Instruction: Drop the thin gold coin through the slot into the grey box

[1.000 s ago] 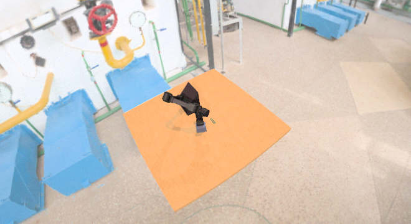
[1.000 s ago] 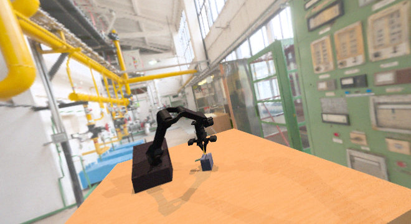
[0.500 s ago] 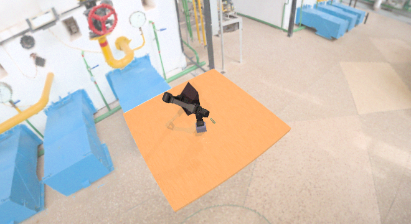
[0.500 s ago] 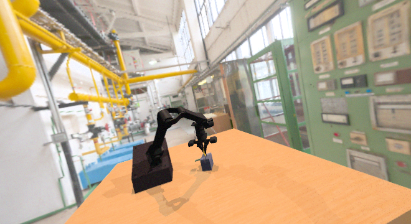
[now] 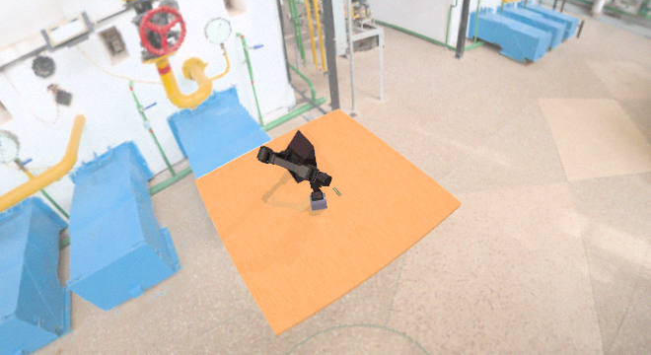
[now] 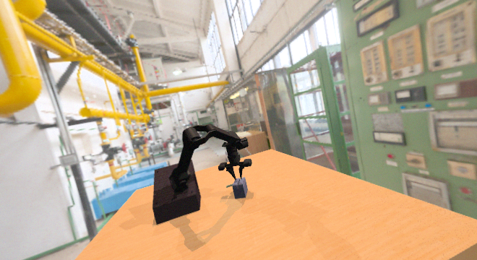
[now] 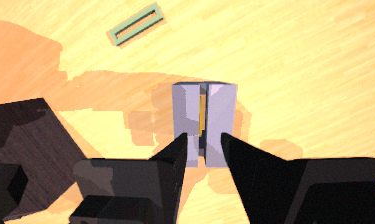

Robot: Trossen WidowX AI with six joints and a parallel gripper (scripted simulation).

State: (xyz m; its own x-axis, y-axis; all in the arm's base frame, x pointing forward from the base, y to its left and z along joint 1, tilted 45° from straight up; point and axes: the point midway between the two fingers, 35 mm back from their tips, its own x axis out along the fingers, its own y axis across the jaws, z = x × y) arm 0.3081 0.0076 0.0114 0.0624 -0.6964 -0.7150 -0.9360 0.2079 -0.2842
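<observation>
The grey box (image 5: pixel 319 204) (image 6: pixel 239 190) (image 7: pixel 221 112) stands on the table under my gripper. The gold coin (image 7: pixel 201 116) shows as a thin upright strip inside the slot in the wrist view, along the slot's left side. None of it shows above the lid in the top and exterior views; how deep it sits is hard to tell. My gripper (image 6: pixel 238 178) (image 7: pixel 204 137) is partly open and empty, its fingertips at the lid, one on each side of the slot. The dark-green holder (image 5: pixel 336 191) (image 6: pixel 229 186) (image 7: pixel 132 21) is empty.
The arm's dark base block (image 5: pixel 301 145) (image 6: pixel 177 204) (image 7: pixel 33 150) stands on the orange table (image 5: pixel 316 264) (image 6: pixel 307 215). The holder lies a short way from the box, beyond it to the upper left in the wrist view.
</observation>
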